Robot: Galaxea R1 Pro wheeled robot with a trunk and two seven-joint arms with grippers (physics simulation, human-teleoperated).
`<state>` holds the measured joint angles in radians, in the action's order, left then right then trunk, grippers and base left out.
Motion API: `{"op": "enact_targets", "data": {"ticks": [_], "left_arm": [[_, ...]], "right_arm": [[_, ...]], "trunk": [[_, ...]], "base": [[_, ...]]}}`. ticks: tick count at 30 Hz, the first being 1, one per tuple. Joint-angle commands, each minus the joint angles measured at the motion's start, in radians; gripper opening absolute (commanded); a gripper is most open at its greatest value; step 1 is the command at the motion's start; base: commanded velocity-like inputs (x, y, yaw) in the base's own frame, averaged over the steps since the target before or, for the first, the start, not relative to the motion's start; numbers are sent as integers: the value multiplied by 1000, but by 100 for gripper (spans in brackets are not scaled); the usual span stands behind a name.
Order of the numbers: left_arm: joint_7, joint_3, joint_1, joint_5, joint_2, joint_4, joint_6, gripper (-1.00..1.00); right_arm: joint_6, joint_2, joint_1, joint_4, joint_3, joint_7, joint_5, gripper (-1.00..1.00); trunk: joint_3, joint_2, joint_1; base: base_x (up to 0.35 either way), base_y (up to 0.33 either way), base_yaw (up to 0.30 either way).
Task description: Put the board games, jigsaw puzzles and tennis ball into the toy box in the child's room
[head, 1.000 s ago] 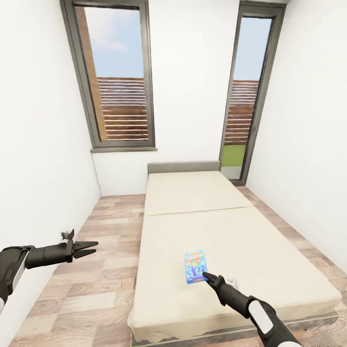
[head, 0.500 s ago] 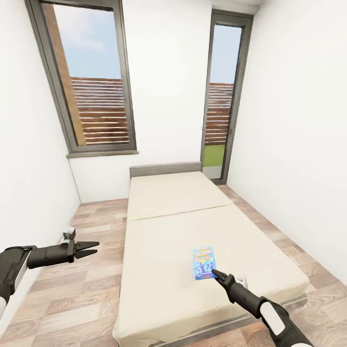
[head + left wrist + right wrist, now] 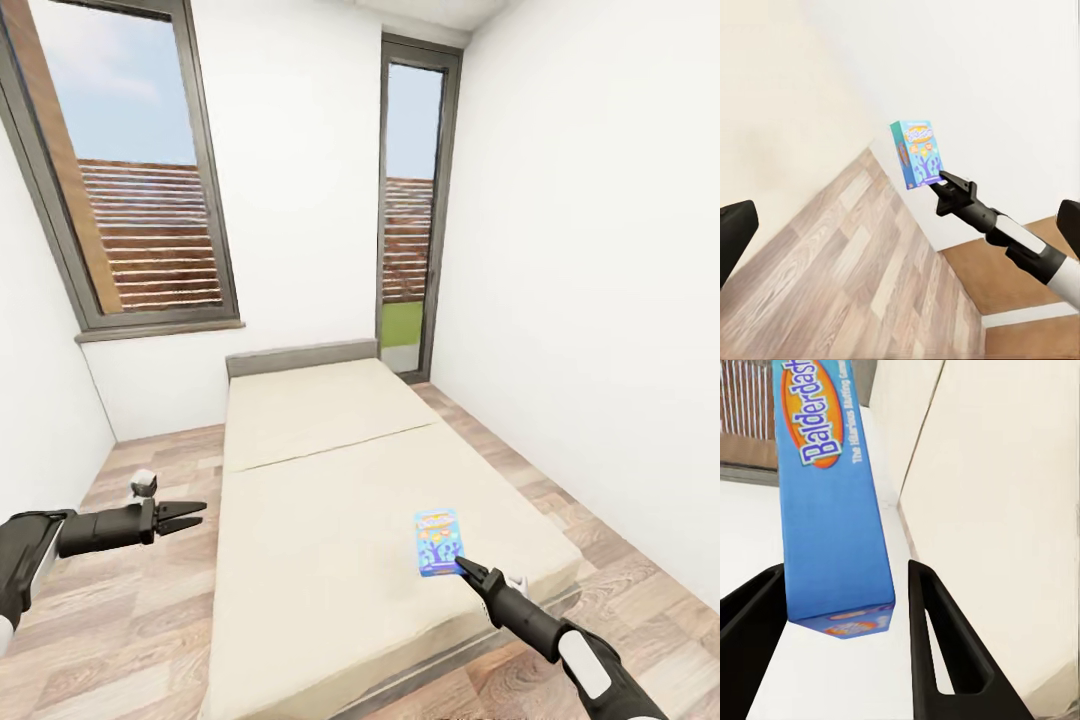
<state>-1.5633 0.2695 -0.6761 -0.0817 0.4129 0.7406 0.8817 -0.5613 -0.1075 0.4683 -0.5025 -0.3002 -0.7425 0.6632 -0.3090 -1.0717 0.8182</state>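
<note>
A blue board game (image 3: pixel 438 542) lettered Balderdash hangs just above the beige bed (image 3: pixel 320 500), near its right front corner. My right gripper (image 3: pixel 463 568) is shut on the box's near end. In the right wrist view the box (image 3: pixel 832 502) sits between the two dark fingers (image 3: pixel 945 645). The left wrist view looks across at the same box (image 3: pixel 918 154) and the right gripper (image 3: pixel 943 180) against the white wall. My left gripper (image 3: pixel 185 517) hovers open and empty over the floor left of the bed.
The bed's grey headboard (image 3: pixel 300 356) stands against the far wall, to the right of a large window (image 3: pixel 130 190). A tall glass door (image 3: pixel 405 210) is at the far right. Wooden floor (image 3: pixel 600 540) runs along both sides of the bed, and a white wall is close on the right.
The head view has swung to the right. The blue game has stayed in my right gripper and now hangs nearer the bed's right edge. The left arm holds its pose.
</note>
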Motion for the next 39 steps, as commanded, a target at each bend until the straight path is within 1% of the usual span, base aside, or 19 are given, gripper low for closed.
{"op": "enact_targets", "data": {"ticks": [1,2,7,24,39], "left_arm": [[-8,3,0,-9,-1,1,1,100],[-8,3,0,-9,-1,1,-25,100],[-8,4,0,-9,-2,2,-52,100],[-8,3,0,-9,-2,2,-60,100],[-8,3,-1,-10,-12,2,-59,100]], "right_arm": [[-8,0,1,1,-7,-4,5,-100],[-9,-2,0,2,-19,-13,5,-100],[-10,-5,0,3,-33,-23,4,-100],[-16,-6,0,7,-39,-25,4,-100],[-20,-8,0,8,-40,-24,4,-100]], "trunk": [[3,6,-4],[6,13,-8],[25,48,-27],[89,167,-92],[145,272,-150]], "base": [[0,0,-276],[0,0,-276],[0,0,-276],[0,0,-276],[0,0,-276]]}}
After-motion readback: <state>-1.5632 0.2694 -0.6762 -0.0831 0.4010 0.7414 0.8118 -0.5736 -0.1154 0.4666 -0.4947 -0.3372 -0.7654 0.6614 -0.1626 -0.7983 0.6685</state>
